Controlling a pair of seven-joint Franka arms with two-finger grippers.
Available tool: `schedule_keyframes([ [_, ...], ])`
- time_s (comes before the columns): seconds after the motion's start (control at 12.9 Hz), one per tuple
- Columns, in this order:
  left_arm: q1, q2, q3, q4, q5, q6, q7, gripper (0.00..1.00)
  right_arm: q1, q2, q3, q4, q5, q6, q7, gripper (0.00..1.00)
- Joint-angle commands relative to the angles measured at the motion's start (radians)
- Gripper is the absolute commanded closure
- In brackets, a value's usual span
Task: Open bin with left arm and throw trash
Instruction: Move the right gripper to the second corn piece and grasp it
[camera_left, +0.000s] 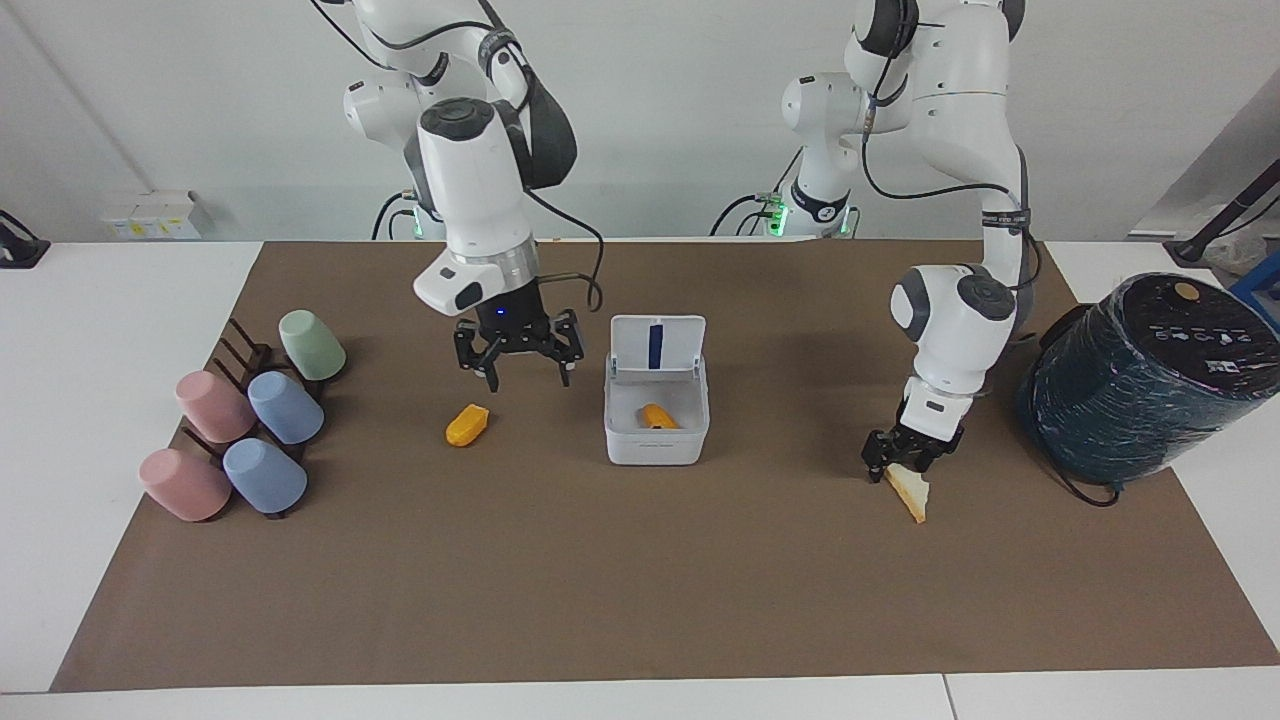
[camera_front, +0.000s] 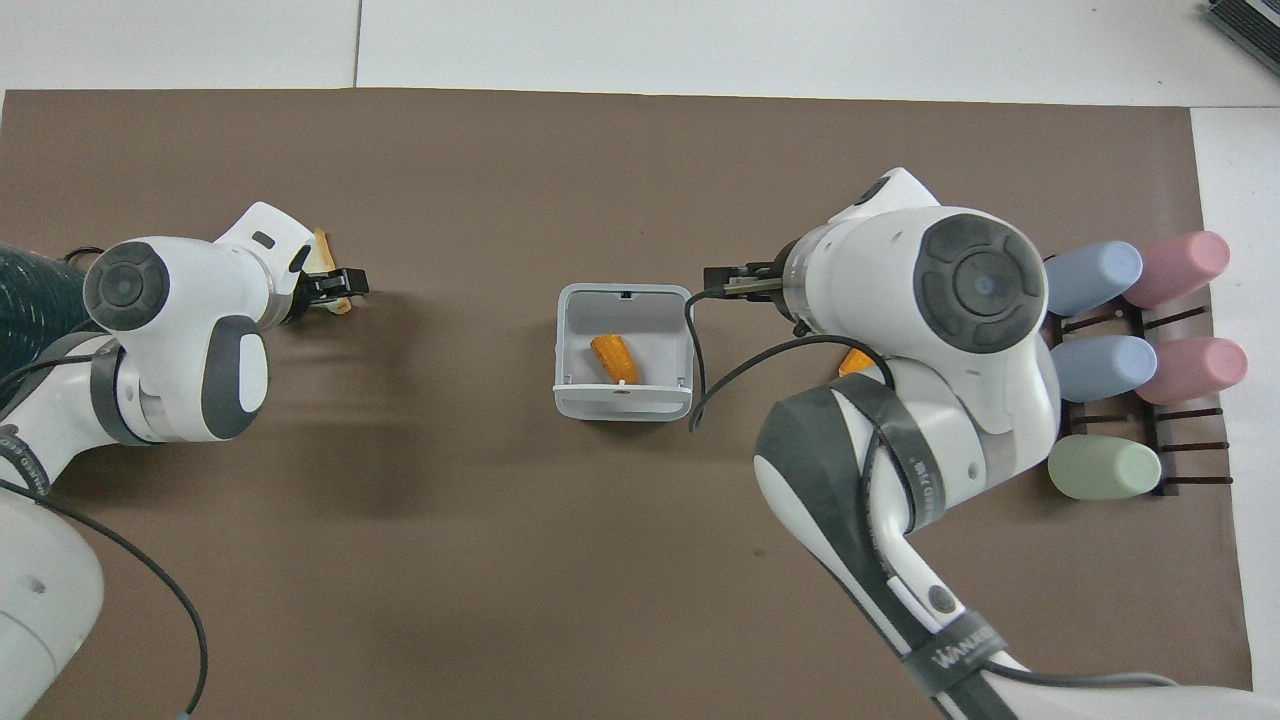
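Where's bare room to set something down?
Bare: the mat strip farther from the robots than bin, orange chunk and bread wedge; also between bin and wedge. Crowded: cup rack, right end effector by the bin, left end effector at wedge, teal cylinder.

**Inspector:** Any lettering on the arms?

**Assistant:** Yes. A grey fabric band (camera_front: 950, 655) round the right arm carries white capitals, seen tilted in the overhead view; I cannot read them with certainty. A second grey band (camera_front: 915, 480) higher on that arm has similar print, also illegible. The black band (camera_left: 1005, 215) on the left arm shows white print, too small to read.

**Inspector:** And on the table?

**Assistant:** The dark teal wrapped cylinder (camera_left: 1150, 400) has a row of small white marks on its black top, unreadable. The small white square plastic bin (camera_left: 655, 445) shows a faint mark on its front wall, illegible.

**Inspector:** Finding?

**Assistant:** No text can be read.
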Motion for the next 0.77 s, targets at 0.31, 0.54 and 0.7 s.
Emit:
schedule_keyframes([
  [0.31,0.010,0.003,-0.008,-0.009,-0.010,0.061,0.021,0.16,-0.139,-0.095,0.007,-0.048,-0.008,-0.080,-0.020,0.00],
  [0.54,0.009,0.005,-0.008,-0.009,-0.010,0.063,0.021,0.17,-0.185,-0.109,0.005,-0.051,-0.013,-0.089,-0.032,0.00],
  [0.7,0.010,0.003,-0.006,-0.011,-0.010,0.063,0.021,0.23,-0.199,-0.119,0.007,-0.053,-0.013,-0.132,-0.064,0.00],
])
